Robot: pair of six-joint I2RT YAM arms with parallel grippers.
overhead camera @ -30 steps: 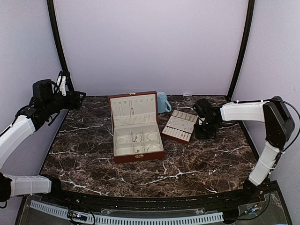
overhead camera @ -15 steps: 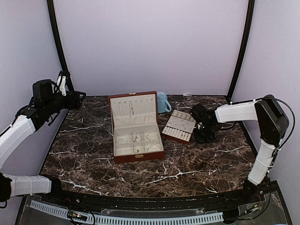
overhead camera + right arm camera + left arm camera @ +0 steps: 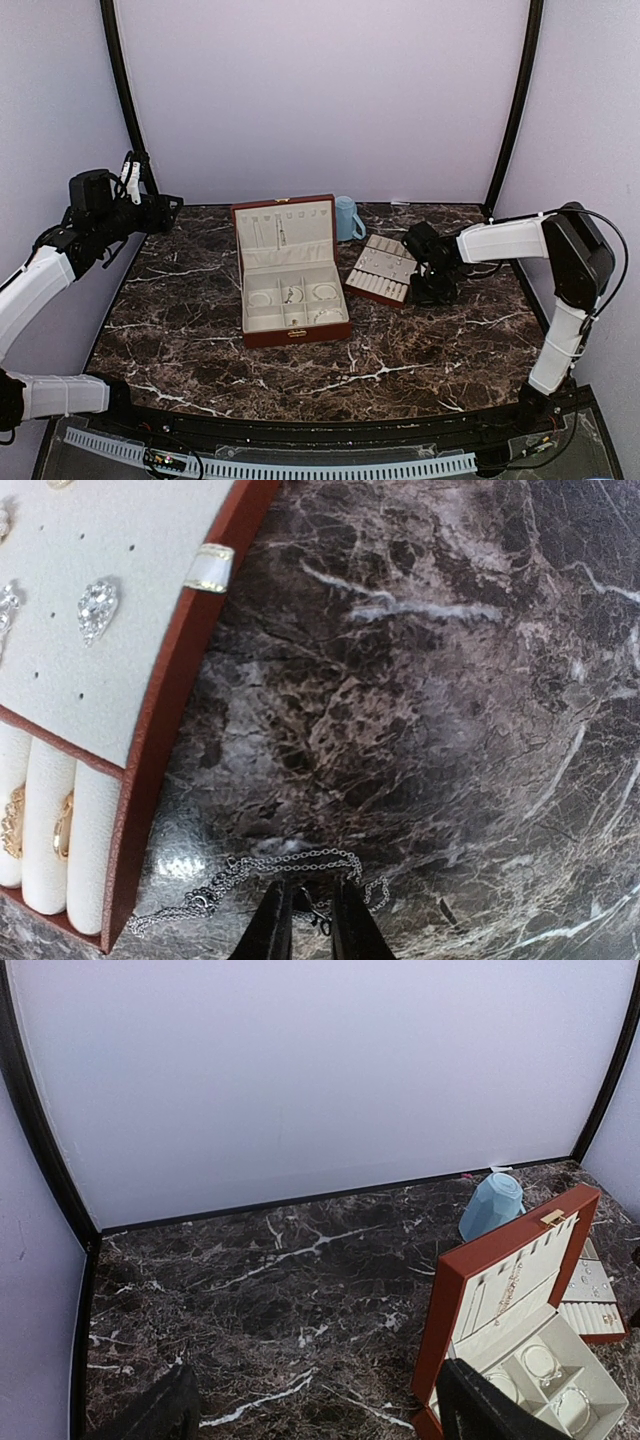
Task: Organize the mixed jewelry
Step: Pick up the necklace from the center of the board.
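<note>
My right jaws sit low over the glossy, white-veined dark marble table (image 3: 450,730). They are drawn nearly together with a strand of a fine silver chain (image 3: 270,870) in the slit; whether they pinch it I cannot tell. The chain lies in loose loops on the stone, just beside the reddish-brown rim of the cream padded tray (image 3: 160,730). That tray carries a glittering teardrop stud (image 3: 97,610) and gold-coloured rings (image 3: 62,825) tucked between soft rolls. From overhead the chain is too fine to see. There the open hinged box (image 3: 296,337) shows thin hoops (image 3: 324,292) in cream compartments. My left wrist view adds the faceted pale-blue mug (image 3: 492,1205), and my left jaws spread wide, holding nothing.
</note>
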